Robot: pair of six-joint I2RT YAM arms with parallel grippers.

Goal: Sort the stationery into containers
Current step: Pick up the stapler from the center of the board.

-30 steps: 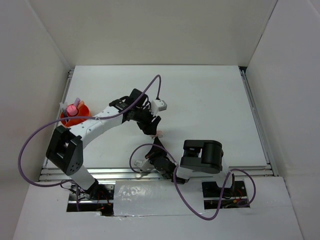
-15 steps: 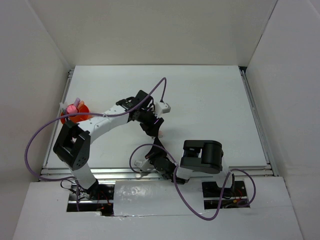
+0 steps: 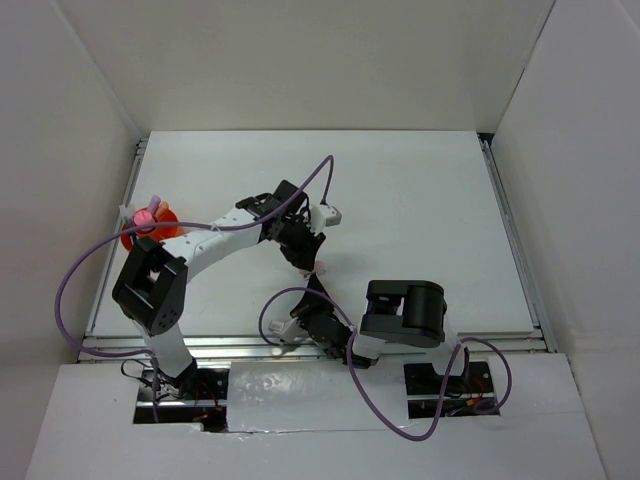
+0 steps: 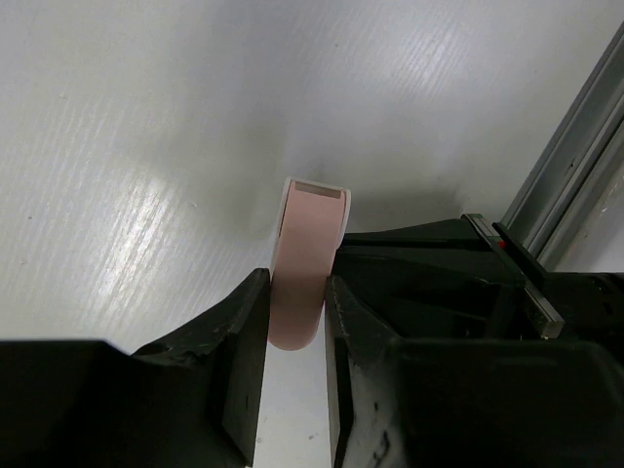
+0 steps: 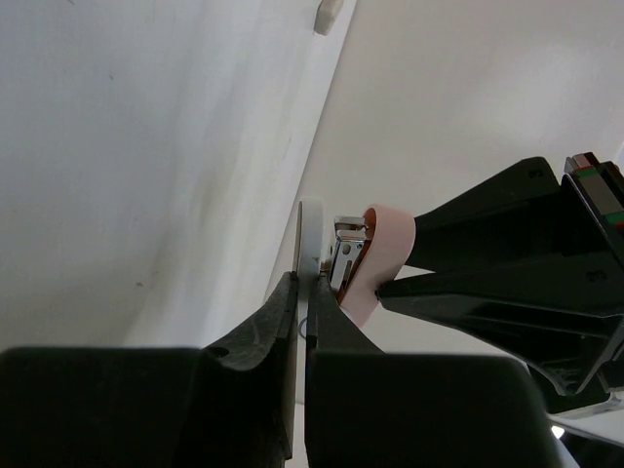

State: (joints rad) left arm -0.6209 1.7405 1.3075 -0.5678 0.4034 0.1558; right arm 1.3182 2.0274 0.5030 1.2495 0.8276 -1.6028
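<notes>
A pale pink stapler-like item (image 4: 307,253) with a metal inner part (image 5: 343,258) is held above the table between both grippers. My left gripper (image 4: 297,283) is shut on its pink body, also seen in the top view (image 3: 313,262). My right gripper (image 5: 302,283) is shut on a thin white flat piece (image 5: 310,239) lying against the metal part; it meets the left gripper from below (image 3: 318,288). The orange-red tub (image 3: 166,219) stands at the far left with a pink cylinder (image 3: 147,215) sticking out. Other stationery is in the tub too.
Aluminium rails (image 3: 300,345) run along the table's near edge and sides. White walls enclose the table. A small white block (image 5: 330,14) shows far off in the right wrist view. Purple cables loop off both arms.
My left arm's elbow and base link swung to the right and the wrist shifted slightly right. The grippers stay together at the table's middle front. The right arm has not moved.
</notes>
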